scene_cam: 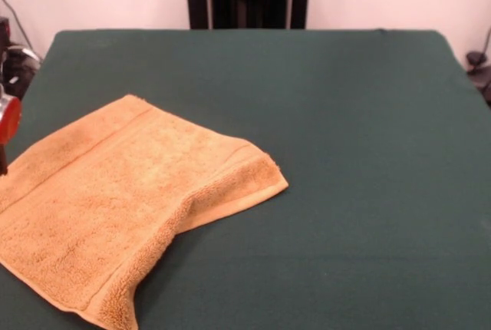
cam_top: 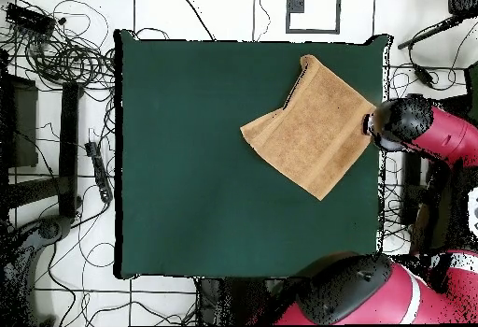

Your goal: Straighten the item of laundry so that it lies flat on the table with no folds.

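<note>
The item of laundry, a golden-orange towel, lies near the table's front left corner in the front view. Its right part is folded over, making a doubled thick edge. A woven band runs near its far edge. In the overhead view the towel lies diamond-wise at the table's upper right, with a turned-over flap along its upper left side. The red and black arm end hangs over the towel's right corner at the table's edge, with the gripper's fingers showing at its tip. Only a red, silver and dark piece of the arm shows in the front view.
The green table stretches wide to the right of the towel in the front view. Cables and stands lie on the floor beyond the table's left side in the overhead view. The arm's base sits below the table.
</note>
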